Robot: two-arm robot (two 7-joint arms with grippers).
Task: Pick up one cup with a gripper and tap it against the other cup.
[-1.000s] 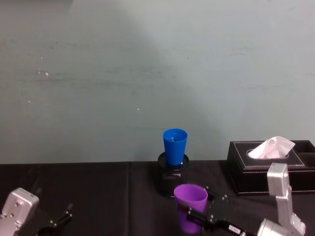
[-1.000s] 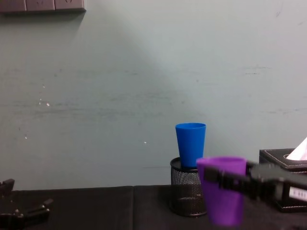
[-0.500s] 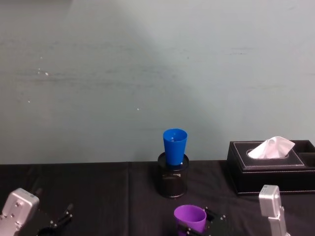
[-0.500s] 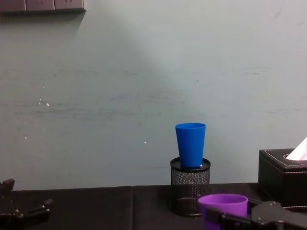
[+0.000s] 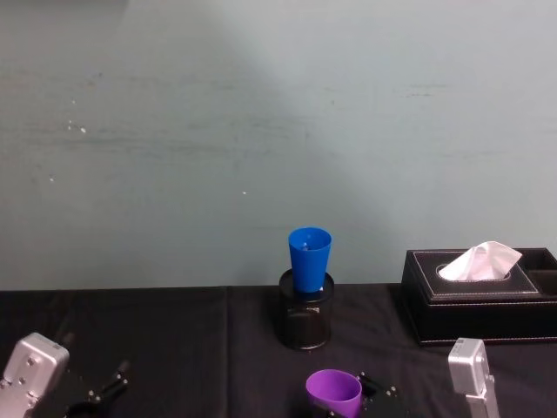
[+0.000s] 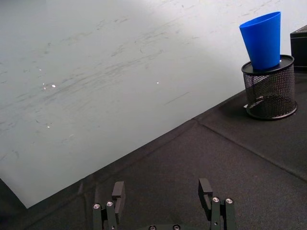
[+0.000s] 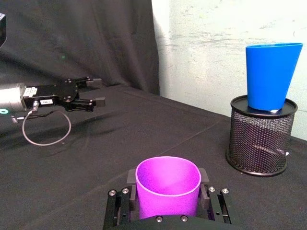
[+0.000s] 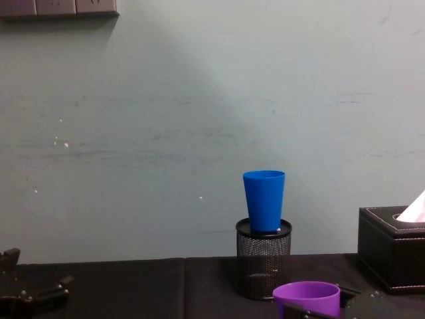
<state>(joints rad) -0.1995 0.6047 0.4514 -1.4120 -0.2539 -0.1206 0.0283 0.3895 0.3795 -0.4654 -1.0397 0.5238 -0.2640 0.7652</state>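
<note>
Black cloth covers the counter [image 5: 174, 331] below a pale wall. At far left, the left claw [image 6: 163, 201] rests low with its two fingers spread and nothing between them. One blue cup [image 5: 309, 259] stands on one black mesh pen holder [image 5: 305, 322]. Nearer, well apart, the right claw [image 7: 168, 203] grips one purple cup [image 7: 167, 187] upright. One black tissue box [image 5: 479, 300] sits at right.

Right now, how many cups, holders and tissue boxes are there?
Cups: 2, a purple cup held in the right gripper and a blue cup
Mesh pen holders: 1, under the blue cup
Tissue boxes: 1
Total: 4
</note>
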